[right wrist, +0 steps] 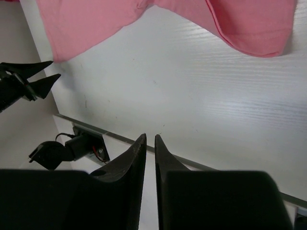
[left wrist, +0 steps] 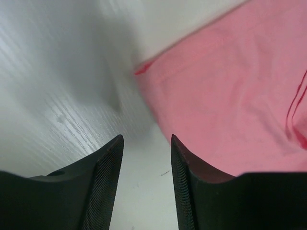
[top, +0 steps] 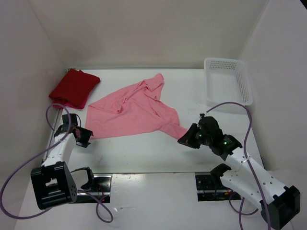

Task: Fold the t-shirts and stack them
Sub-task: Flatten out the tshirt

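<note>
The white wood-grain table (top: 144,153) carries three things. A light pink t-shirt (top: 132,112) lies spread and rumpled, flat on the surface, beyond and between the two claws. Its near left corner is just beside the left claw (top: 82,136), and a trailing corner ends just ahead of the right claw (top: 184,140). A folded dark red t-shirt (top: 74,87) rests well beyond the left claw, in the far corner. A white perforated basket (top: 228,81) stands well beyond the right claw and off to its right.
</note>
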`<state>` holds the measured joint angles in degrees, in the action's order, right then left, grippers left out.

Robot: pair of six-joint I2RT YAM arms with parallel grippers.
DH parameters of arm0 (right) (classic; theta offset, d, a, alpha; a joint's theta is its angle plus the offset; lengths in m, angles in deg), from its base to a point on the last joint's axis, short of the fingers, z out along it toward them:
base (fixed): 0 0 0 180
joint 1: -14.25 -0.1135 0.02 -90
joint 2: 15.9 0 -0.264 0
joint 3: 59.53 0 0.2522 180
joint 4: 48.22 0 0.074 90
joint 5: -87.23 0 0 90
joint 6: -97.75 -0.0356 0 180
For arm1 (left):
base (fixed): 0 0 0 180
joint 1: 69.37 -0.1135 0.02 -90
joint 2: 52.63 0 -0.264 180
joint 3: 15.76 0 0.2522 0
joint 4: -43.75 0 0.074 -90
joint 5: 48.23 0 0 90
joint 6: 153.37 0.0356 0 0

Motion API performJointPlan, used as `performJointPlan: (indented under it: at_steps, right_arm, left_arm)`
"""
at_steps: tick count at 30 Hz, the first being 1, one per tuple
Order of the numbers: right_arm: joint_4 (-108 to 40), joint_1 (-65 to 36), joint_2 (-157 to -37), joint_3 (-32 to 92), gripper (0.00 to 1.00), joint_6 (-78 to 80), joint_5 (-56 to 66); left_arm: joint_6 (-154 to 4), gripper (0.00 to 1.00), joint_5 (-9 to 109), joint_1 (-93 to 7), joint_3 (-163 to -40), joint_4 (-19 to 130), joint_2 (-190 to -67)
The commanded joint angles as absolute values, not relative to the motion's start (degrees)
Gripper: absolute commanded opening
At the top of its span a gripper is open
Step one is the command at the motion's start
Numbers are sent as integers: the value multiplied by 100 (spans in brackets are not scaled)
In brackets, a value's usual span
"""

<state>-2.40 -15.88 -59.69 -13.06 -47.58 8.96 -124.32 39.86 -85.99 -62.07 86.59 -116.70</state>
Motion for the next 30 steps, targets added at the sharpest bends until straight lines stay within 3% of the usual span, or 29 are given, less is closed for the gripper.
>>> performJointPlan:
  at_steps: [1, 20, 25, 30]
  right_arm:
    - [-536, -1634, -5774, -1105, 17, -4490, 1033]
    - [-598, -1634, -5720, -1105, 18, -4490, 1069]
    - [-545, -1634, -5773, -1105, 18, -4595, 963]
    - [-335, -1634, -5826, -1105, 26, -4735, 594]
  left_arm:
    - [-13069, 52, 3255, -8712, -6125, 8458, -11336]
    - [-14054, 48, 2964, -8713, -5087, 6587, -11704]
    - [-13913, 38, 3078, -8713, -5465, 6366, -12425]
    - [-13781, 15, 3140, -8713, -5457, 6400, -12225]
